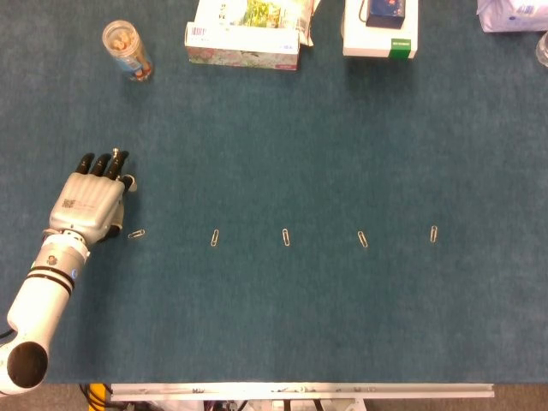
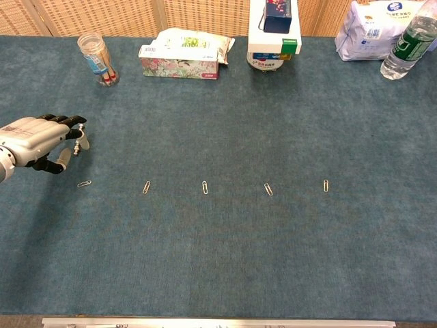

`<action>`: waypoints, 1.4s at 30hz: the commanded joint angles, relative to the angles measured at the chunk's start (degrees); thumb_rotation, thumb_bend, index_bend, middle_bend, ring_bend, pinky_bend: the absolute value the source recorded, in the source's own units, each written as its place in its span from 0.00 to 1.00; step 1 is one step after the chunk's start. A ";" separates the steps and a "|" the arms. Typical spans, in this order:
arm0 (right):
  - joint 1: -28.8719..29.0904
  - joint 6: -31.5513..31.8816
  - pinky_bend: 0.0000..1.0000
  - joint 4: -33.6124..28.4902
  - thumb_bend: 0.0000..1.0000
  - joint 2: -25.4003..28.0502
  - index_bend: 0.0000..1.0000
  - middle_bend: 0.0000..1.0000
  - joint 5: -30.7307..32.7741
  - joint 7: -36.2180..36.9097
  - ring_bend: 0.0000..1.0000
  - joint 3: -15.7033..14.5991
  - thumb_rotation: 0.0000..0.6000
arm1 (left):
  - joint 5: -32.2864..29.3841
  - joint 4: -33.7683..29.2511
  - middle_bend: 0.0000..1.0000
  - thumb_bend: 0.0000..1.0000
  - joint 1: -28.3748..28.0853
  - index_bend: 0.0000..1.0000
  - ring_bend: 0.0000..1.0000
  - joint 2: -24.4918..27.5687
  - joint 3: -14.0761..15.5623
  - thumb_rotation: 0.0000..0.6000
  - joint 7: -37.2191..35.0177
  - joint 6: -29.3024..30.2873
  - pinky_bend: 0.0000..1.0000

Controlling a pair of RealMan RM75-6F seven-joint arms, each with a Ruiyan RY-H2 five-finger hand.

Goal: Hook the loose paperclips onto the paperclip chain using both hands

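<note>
Several silver paperclips lie apart in a row across the blue cloth, none linked to another. The leftmost paperclip [image 1: 136, 234] [image 2: 84, 184] lies just right of my left hand [image 1: 88, 201] [image 2: 42, 141]. The others follow to the right, with a second paperclip [image 1: 215, 238] [image 2: 146, 186], a middle paperclip [image 1: 286, 237] [image 2: 205, 187], a fourth paperclip [image 1: 363, 239] [image 2: 268, 189] and the rightmost paperclip [image 1: 434, 233] [image 2: 326, 185]. My left hand is back-up at the table's left side, fingers slightly bent, thumb apart, with a small silver metal object at its fingers. The right hand shows in neither view.
At the back stand a clear jar [image 1: 127, 50] [image 2: 97, 59], a flowered tissue pack [image 1: 244, 38] [image 2: 181, 55], a white box [image 1: 381, 30] [image 2: 273, 34], a white bag [image 2: 369, 31] and a water bottle [image 2: 410, 41]. The table's metal front edge [image 1: 300, 390] runs along the bottom.
</note>
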 commanded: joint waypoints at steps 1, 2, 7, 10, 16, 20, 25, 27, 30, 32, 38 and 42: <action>-0.01 0.00 0.44 0.00 0.61 -0.01 0.43 0.42 -0.02 -0.03 0.37 -0.02 1.00 | -0.51 0.22 0.00 0.72 -0.37 0.26 0.00 -0.12 0.39 1.00 0.09 0.33 0.00; 0.00 -0.01 0.44 0.00 0.61 -0.03 0.43 0.42 -0.06 -0.07 0.37 -0.02 1.00 | -0.71 0.34 0.00 0.72 -0.52 0.26 0.00 -0.14 0.64 1.00 0.14 0.39 0.00; 0.07 -0.24 0.44 0.06 0.61 -0.13 0.43 0.42 0.05 -0.20 0.37 -0.05 1.00 | -1.37 0.97 0.00 0.72 -1.09 0.25 0.00 -0.25 1.44 1.00 0.23 0.62 0.00; 0.14 -0.47 0.44 0.13 0.61 -0.22 0.43 0.42 0.25 -0.27 0.37 -0.01 1.00 | -1.56 1.20 0.00 0.72 -1.27 0.25 0.00 -0.30 1.79 1.00 -0.01 0.91 0.00; 0.20 -0.59 0.44 0.18 0.61 -0.31 0.43 0.42 0.35 -0.36 0.37 0.01 1.00 | -1.23 1.54 0.00 0.72 -1.66 0.25 0.00 -0.61 2.35 1.00 -0.82 0.95 0.00; 0.19 -0.59 0.44 0.21 0.61 -0.30 0.43 0.42 0.40 -0.34 0.37 0.04 1.00 | -1.34 1.82 0.00 0.72 -1.91 0.25 0.00 -0.94 2.78 1.00 -1.04 1.05 0.00; 0.24 -0.72 0.44 0.22 0.61 -0.29 0.43 0.42 0.42 -0.29 0.37 0.01 1.00 | -1.61 2.69 0.00 0.72 -2.11 0.25 0.00 -1.71 3.30 1.00 -1.31 1.06 0.00; 0.19 -0.61 0.44 0.19 0.61 -0.27 0.43 0.42 0.34 -0.28 0.37 -0.01 1.00 | -1.83 3.00 0.00 0.72 -2.20 0.25 0.00 -1.83 3.44 1.00 -1.22 1.18 0.00; 0.14 -0.49 0.44 0.22 0.61 -0.25 0.43 0.42 0.36 -0.20 0.37 0.03 1.00 | -2.11 3.18 0.00 0.72 -2.19 0.25 0.00 -1.78 3.63 1.00 -1.31 1.54 0.00; 0.17 -0.57 0.44 0.29 0.61 -0.25 0.43 0.42 0.52 -0.18 0.37 0.10 1.00 | -2.17 3.23 0.00 0.72 -2.12 0.25 0.00 -1.64 3.77 1.00 -1.42 1.90 0.00; 0.21 -0.66 0.44 0.25 0.61 -0.32 0.43 0.42 0.41 -0.34 0.37 0.01 1.00 | -2.02 3.38 0.00 0.72 -1.65 0.25 0.00 -0.95 4.41 1.00 -1.31 3.29 0.00; 0.22 -0.72 0.44 0.24 0.61 -0.38 0.43 0.42 0.46 -0.43 0.37 0.02 1.00 | -2.07 4.08 0.00 0.72 -1.33 0.25 0.00 -0.62 4.72 1.00 -1.00 4.27 0.00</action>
